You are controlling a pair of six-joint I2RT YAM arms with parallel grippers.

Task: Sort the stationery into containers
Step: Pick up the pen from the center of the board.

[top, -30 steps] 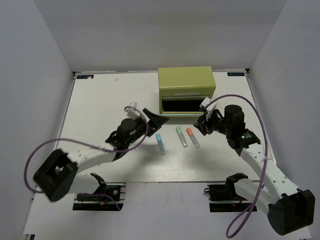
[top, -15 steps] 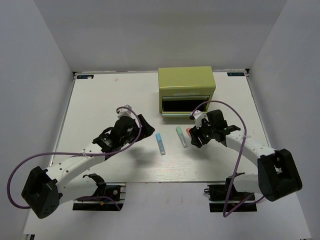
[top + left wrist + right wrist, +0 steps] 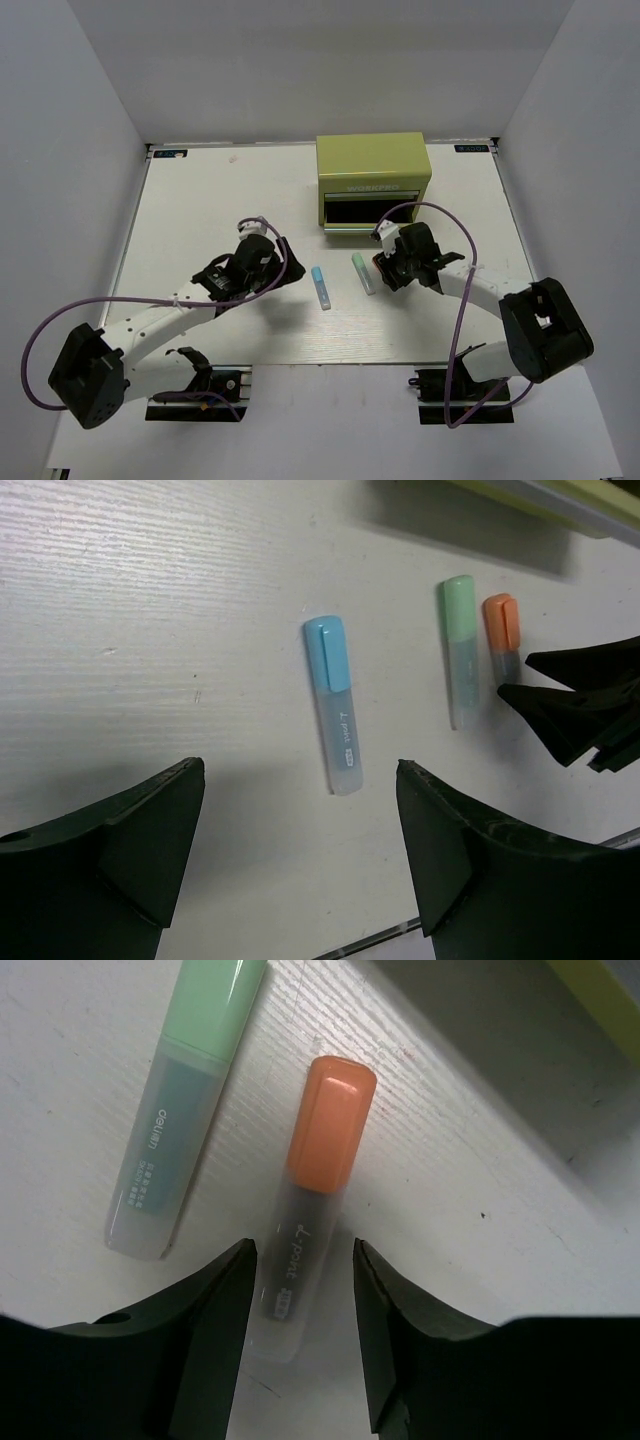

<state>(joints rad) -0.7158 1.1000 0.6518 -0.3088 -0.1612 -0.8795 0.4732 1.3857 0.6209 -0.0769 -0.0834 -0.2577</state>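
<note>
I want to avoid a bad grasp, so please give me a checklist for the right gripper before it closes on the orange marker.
1. Right gripper open: ok, fingers apart.
2. Orange marker between the fingers: ok, its clear body lies in the gap.
3. Green marker outside the gap: ok, though it lies close beside.
4. Fingers low enough to grip: cannot tell.
5. Left gripper out of the way: ok, open above the blue marker, apart from the right one.
6. Tool chest ready: a dark opening shows in its front; drawer depth cannot tell.
</note>
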